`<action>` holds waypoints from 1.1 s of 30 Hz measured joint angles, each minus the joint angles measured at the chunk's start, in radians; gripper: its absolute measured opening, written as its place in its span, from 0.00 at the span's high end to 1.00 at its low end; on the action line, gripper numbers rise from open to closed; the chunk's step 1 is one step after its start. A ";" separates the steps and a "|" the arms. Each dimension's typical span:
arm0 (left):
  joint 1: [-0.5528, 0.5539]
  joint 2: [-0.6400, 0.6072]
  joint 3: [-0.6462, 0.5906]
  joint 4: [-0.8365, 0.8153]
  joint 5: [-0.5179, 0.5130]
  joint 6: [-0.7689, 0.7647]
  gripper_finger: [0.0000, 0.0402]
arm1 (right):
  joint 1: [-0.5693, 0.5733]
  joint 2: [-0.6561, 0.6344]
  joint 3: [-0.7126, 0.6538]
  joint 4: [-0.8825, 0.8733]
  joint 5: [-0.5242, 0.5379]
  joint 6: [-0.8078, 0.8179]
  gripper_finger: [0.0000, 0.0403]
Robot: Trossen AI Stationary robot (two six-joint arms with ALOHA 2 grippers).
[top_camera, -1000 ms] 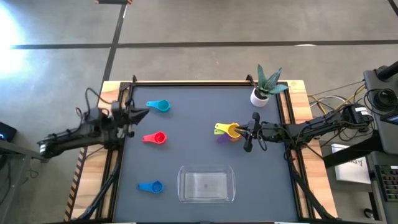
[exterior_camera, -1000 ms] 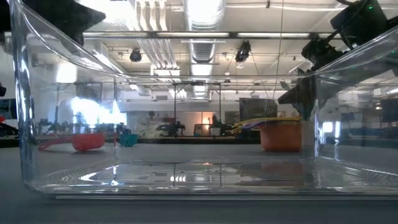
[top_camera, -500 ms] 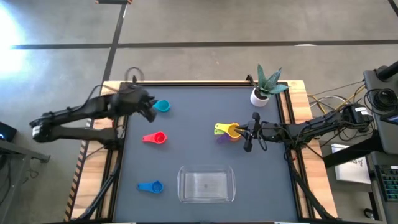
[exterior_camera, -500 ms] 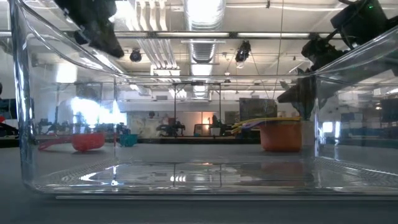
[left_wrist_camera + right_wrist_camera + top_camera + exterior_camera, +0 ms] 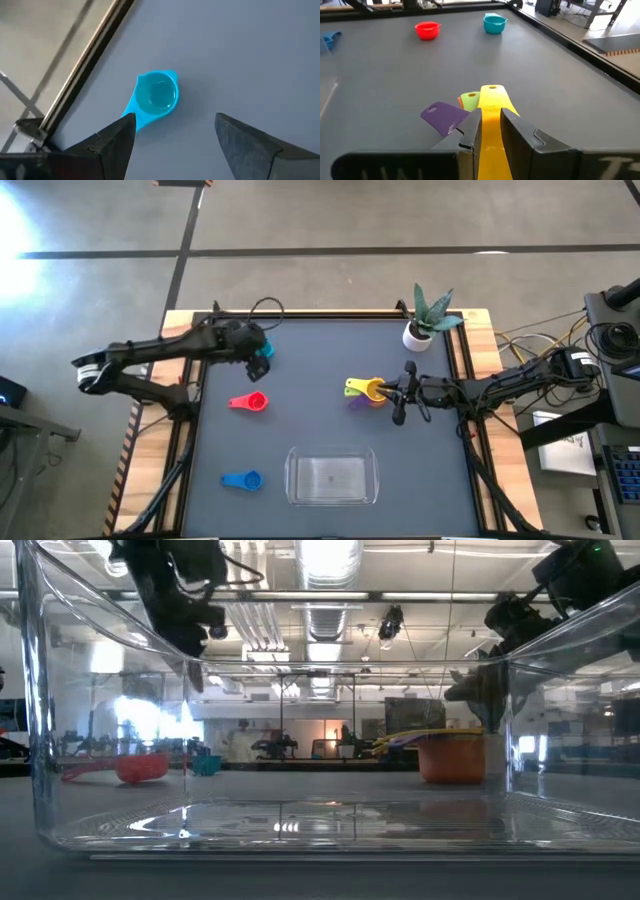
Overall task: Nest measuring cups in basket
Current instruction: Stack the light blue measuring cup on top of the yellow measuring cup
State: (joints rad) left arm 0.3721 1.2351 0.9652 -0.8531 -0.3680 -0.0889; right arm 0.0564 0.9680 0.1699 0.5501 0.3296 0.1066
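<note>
Since the earlier frames the left arm has been swung in from the table's left edge, and the left gripper (image 5: 258,357) is now being hung right over the light blue cup (image 5: 158,94), fingers spread wide with nothing between them, the cup sitting on the mat below the gap. That spread is probably being set up so the cup can be straddled on the way down. Over on the other side the right gripper (image 5: 392,391) is being kept pinched narrow above the yellow cup's bowl, with the green (image 5: 469,99) and purple (image 5: 441,116) handles fanned out just beside it; the stack (image 5: 366,392) with the orange cup (image 5: 452,758) at the bottom is likely being left there so more cups can be dropped in. The red cup (image 5: 250,402) and the blue cup (image 5: 242,479) are being left loose on the mat, well apart from each other, and the basket (image 5: 332,476) is sitting with nothing in it near the front edge, so nesting in it isn't started yet. Hard bits: from above, most of the light blue cup is being covered by the left gripper, the bowls of the stacked cups are being hidden under the right fingers in the wrist view, and the low view is being shot through the basket's clear wall.
</note>
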 joint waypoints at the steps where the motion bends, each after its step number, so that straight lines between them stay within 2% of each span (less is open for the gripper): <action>1: 0.026 0.021 0.003 0.011 0.020 0.026 0.37 | 0.000 0.000 0.000 0.010 0.000 -0.001 0.85; 6: 0.157 0.141 0.005 0.059 0.149 0.147 0.39 | 0.000 0.000 0.014 0.017 -0.024 -0.004 0.85; 14: 0.202 0.316 0.004 0.123 0.176 0.263 0.40 | 0.004 0.000 0.022 0.015 -0.046 -0.014 0.85; 23: 0.236 0.469 0.004 0.192 0.164 0.291 0.42 | 0.004 0.000 0.022 0.009 -0.046 -0.015 0.85; 26: 0.238 0.485 0.005 0.192 0.137 0.283 0.54 | 0.004 0.000 0.022 0.009 -0.046 -0.018 0.85; 30: 0.237 0.482 0.032 0.141 0.138 0.230 0.88 | 0.004 0.000 0.022 0.009 -0.046 -0.023 0.85; 31: 0.237 0.477 0.051 0.119 0.142 0.195 0.94 | 0.004 0.000 0.022 0.008 -0.046 -0.027 0.85; 33: 0.232 0.467 0.099 0.057 0.145 0.121 0.97 | 0.004 0.000 0.022 0.008 -0.044 -0.030 0.85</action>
State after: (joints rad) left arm 0.6042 1.7018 1.0645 -0.7961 -0.2231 0.0322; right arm 0.0605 0.9684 0.1921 0.5583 0.2857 0.0769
